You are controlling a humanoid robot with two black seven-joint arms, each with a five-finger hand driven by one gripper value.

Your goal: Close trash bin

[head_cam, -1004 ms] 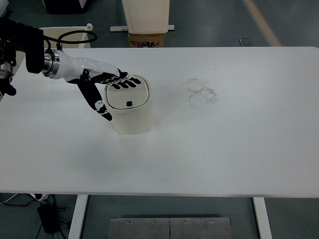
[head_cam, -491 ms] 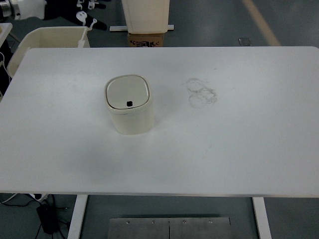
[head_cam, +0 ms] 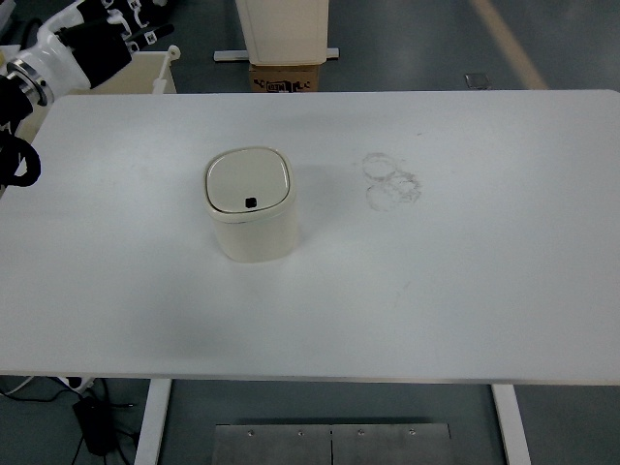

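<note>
A small cream trash bin (head_cam: 252, 205) stands upright on the white table (head_cam: 465, 271), left of centre. Its lid lies flat and closed on top, with a small black button near its front edge. My left hand (head_cam: 102, 34) is raised at the top left corner, far from the bin and beyond the table's back edge. Its fingers look spread and hold nothing. The right arm is out of view.
Faint grey ring marks (head_cam: 391, 180) stain the table to the right of the bin. A cream container (head_cam: 145, 73) stands behind the table's back left corner. A cardboard box (head_cam: 284, 76) under a white cabinet sits on the floor behind the table.
One second ago my left hand rested its fingers on the bin's lid. It has since lifted away up and to the left, off the table. The bin has not moved.
</note>
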